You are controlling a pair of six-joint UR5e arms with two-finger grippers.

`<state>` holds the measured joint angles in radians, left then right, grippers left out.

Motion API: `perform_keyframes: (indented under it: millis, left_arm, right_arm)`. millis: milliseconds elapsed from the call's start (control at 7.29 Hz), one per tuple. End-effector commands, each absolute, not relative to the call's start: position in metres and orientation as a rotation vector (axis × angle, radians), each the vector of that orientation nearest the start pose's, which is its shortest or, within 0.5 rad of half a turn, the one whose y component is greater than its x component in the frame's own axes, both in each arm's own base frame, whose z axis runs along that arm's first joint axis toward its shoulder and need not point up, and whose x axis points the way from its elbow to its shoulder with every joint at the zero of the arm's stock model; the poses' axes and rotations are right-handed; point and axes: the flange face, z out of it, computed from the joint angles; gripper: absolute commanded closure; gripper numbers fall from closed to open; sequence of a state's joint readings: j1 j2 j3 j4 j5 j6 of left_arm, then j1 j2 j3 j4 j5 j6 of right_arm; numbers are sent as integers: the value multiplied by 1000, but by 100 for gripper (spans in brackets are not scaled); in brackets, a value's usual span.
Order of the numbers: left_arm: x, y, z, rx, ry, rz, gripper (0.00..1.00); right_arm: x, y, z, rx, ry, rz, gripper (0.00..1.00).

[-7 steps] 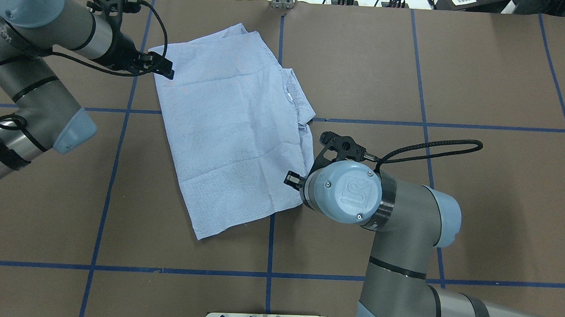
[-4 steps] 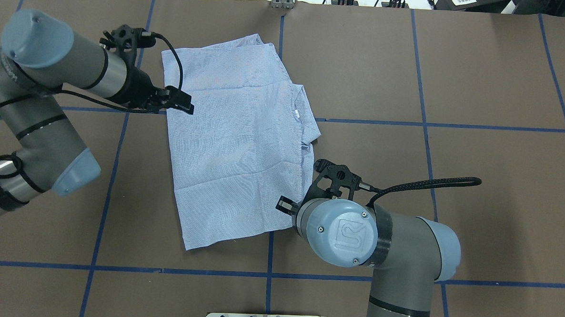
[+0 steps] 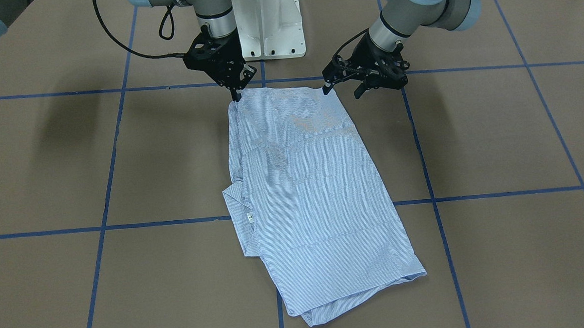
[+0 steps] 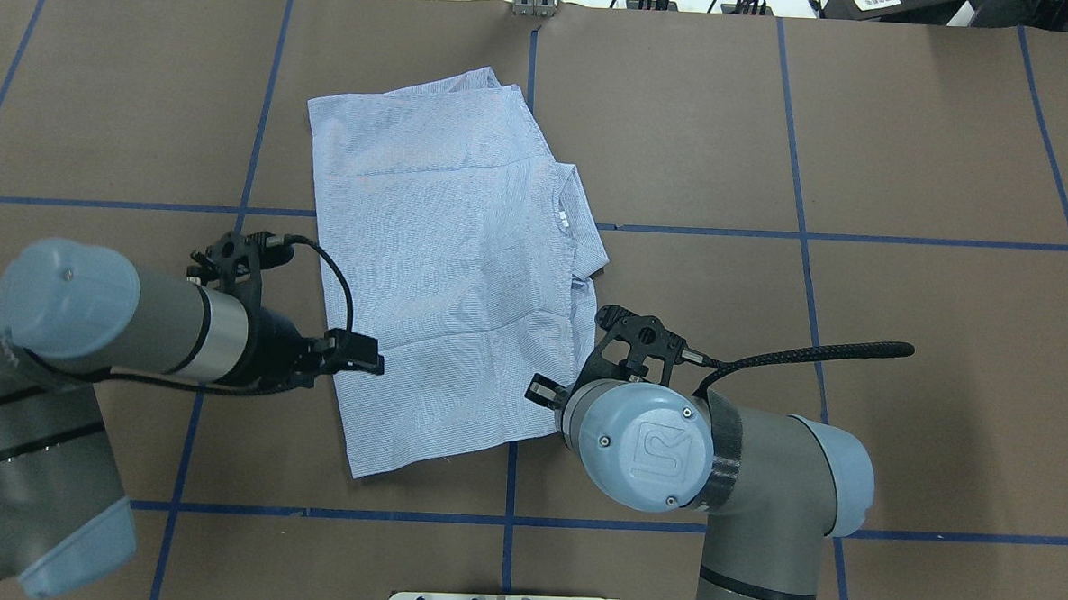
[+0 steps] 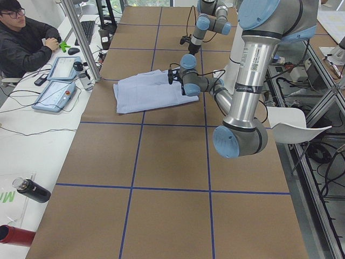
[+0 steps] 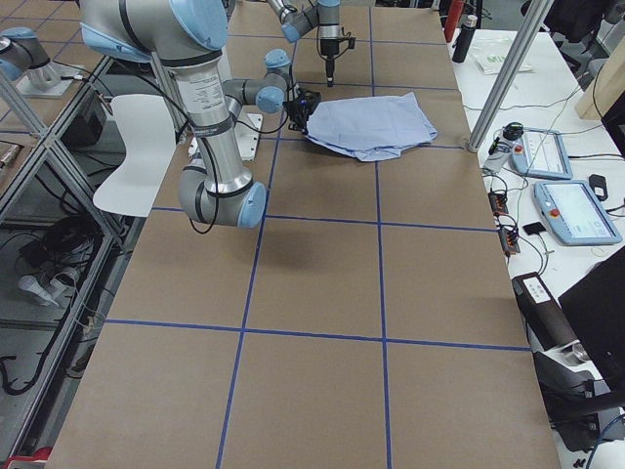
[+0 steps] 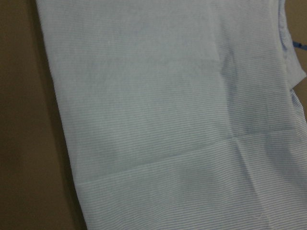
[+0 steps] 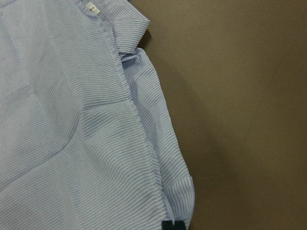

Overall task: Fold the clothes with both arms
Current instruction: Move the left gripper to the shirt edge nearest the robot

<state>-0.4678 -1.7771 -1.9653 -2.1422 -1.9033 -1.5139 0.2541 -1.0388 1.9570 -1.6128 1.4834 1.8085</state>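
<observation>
The shirt [image 4: 445, 269] lies flat in a rough folded rectangle about mid-table, one short end toward the robot's edge and the other near the far edge. Its collar [image 4: 582, 239] pokes out along the long side on the robot's right. At the near corner on that side the right tool [image 3: 236, 94] looks clenched on the hem, tips together. The left tool [image 4: 371, 354] stands released just beside the other near corner, grasping nothing. The likely risk is a one-sided pull. If the right tool lifts or drags before the left has a hold, the layers may skew and the collar bunch. If the left closes on the top layer alone, the fold could peel open. Brown table [image 4: 854, 395] shows round every side of the shirt, broadest toward both side edges and tightest at the robot's edge by the pedestal [image 3: 269, 25].
</observation>
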Motion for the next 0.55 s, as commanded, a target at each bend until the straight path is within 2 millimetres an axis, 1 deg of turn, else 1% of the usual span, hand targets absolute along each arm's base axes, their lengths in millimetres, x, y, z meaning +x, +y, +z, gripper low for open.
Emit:
perform_keyframes:
  millis: [0,137,274,412]
  left_arm:
    - [461,-288,311,-53,1175,-284,1]
    - [469,-277,314,-93,1167,-311,1]
    - [474,-274,318,-106,1157,-317,3]
    - [476,-275,320,-113,1150,-331,12]
  right_arm:
    - [-536,-293,205,96,-883,507,100]
    - [-536,-293,205,96,-883,507,100]
    - [-535,-294,205,96,-883,508,100]
    - [-535,-294,204,97,-884,507,100]
